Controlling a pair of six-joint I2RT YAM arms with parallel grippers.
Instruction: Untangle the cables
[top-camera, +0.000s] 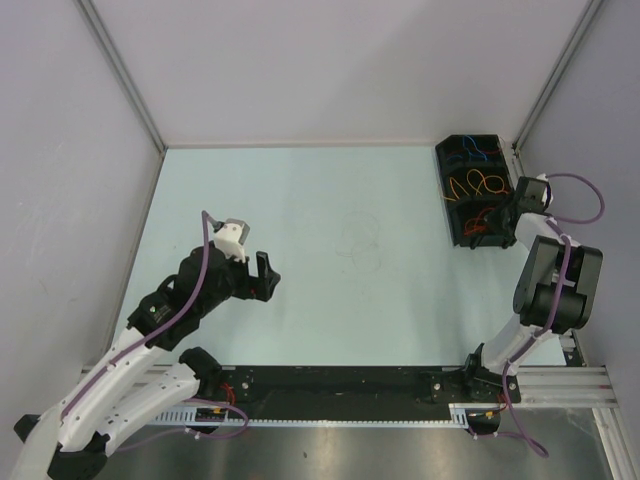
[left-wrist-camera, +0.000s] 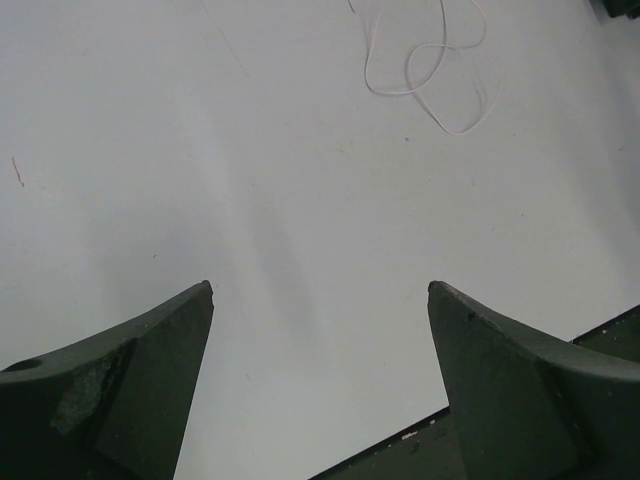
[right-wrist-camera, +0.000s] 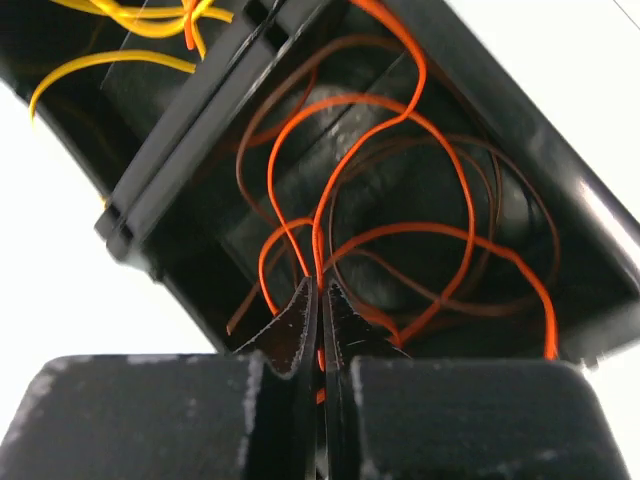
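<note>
A black three-part bin (top-camera: 447, 190) at the far right holds the cables: blue ones (top-camera: 470, 152) at the far end, orange and yellow ones (top-camera: 480, 185) in the middle, red ones (top-camera: 476, 226) at the near end. My right gripper (top-camera: 492, 222) reaches into the near part. In the right wrist view it (right-wrist-camera: 322, 285) is shut on a red-orange cable (right-wrist-camera: 440, 150) whose loops lie in the bin. One thin pale cable (top-camera: 362, 240) lies looped on the table's middle. It also shows in the left wrist view (left-wrist-camera: 430, 70). My left gripper (top-camera: 262, 275) (left-wrist-camera: 320, 288) is open and empty, left of that cable.
Yellow cables (right-wrist-camera: 130, 20) lie beyond the bin's divider (right-wrist-camera: 190, 130). A black rail (top-camera: 340, 385) runs along the table's near edge. Grey walls enclose the table at the left, back and right.
</note>
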